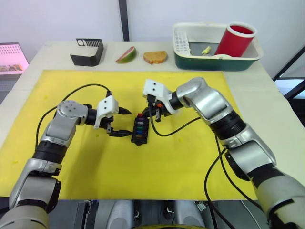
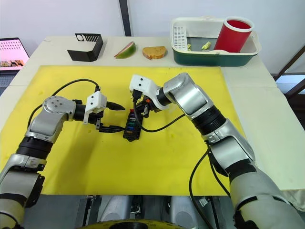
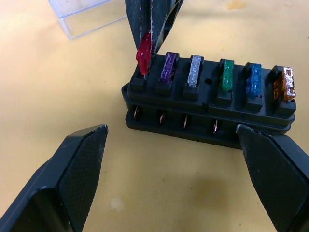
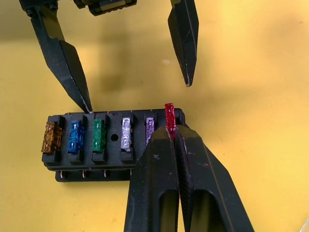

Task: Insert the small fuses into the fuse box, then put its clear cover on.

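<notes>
While five small plastic blade fuses are sitting seated in the small black slotted plastic fuse box (image 3: 207, 104) — orange fuse (image 3: 284, 84), blue fuse (image 3: 254, 79), green fuse (image 3: 226, 76), pale grey fuse (image 3: 193, 71) and purple fuse (image 3: 168, 66) — the sixth, a tiny red blade fuse (image 4: 169, 116), is being pinched between the closed fingers of the right gripper (image 4: 172, 137) over the last end slot. It is being held tilted and looks not fully seated. The box is lying mid-way on the yellow mat (image 1: 71, 157), and is being flanked by the left gripper (image 3: 174, 145), whose fingers are being held wide apart, one tip touching the box's far edge by the blue fuse. The small transparent rectangular cover (image 3: 84, 14) is lying on the mat just beyond the box, not yet fitted. Judged progress: five of six fuses done; red fuse to be pushed home, then the cover to be placed.
</notes>
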